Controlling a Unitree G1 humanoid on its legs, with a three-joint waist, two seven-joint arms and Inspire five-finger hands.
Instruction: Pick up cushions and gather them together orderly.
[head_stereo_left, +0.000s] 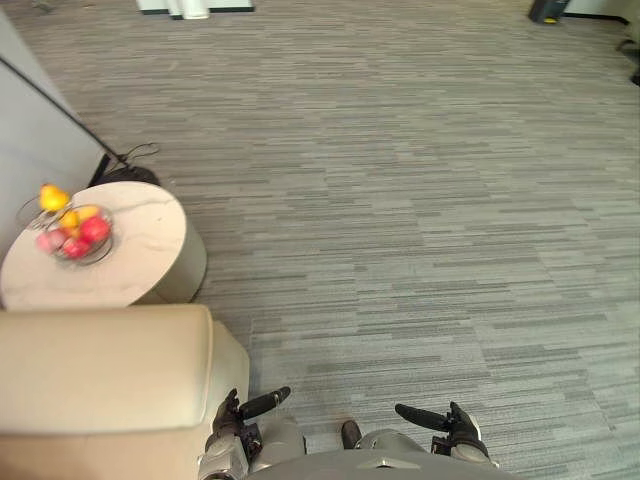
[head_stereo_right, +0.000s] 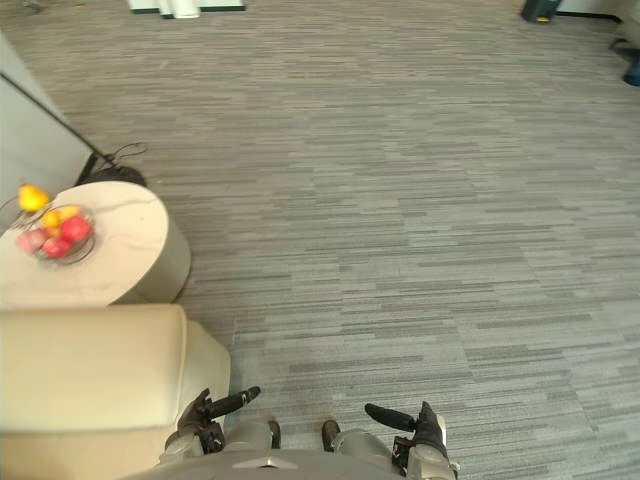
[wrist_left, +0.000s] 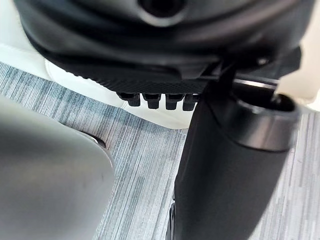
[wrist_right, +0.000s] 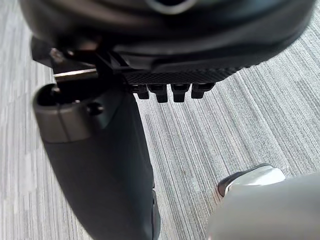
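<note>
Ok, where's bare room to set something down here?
The grey carpet right of the round table and beige armchair lies wide and bare. The tabletop's right part is free; the fruit bowl crowds its left side.

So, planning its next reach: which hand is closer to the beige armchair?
Left. The left hand hangs right beside the armchair; the right hand is over bare carpet.
</note>
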